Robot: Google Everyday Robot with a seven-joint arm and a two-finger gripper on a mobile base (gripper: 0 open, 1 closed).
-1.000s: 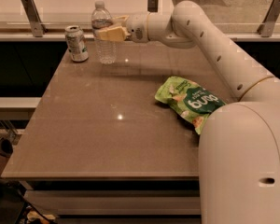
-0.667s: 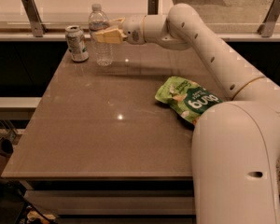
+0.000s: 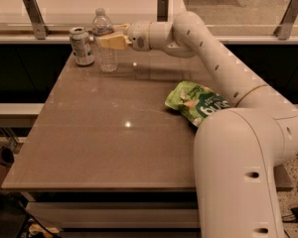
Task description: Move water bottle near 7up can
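Observation:
The water bottle is a clear ribbed bottle with a white cap. It stands upright at the far left of the table. The 7up can stands upright just left of it, with a small gap between them. My gripper reaches in from the right at the bottle's mid height. Its yellowish fingers are closed on the bottle's body. The arm stretches from the lower right across the table's right side.
A flat green snack bag lies on the table's right side, next to my arm. A counter ledge with metal posts runs behind the table's far edge. The table's front edge is at the bottom of the view.
My gripper has carried the water bottle a little to the left, closer to the 7up can. The can and the snack bag have not moved.

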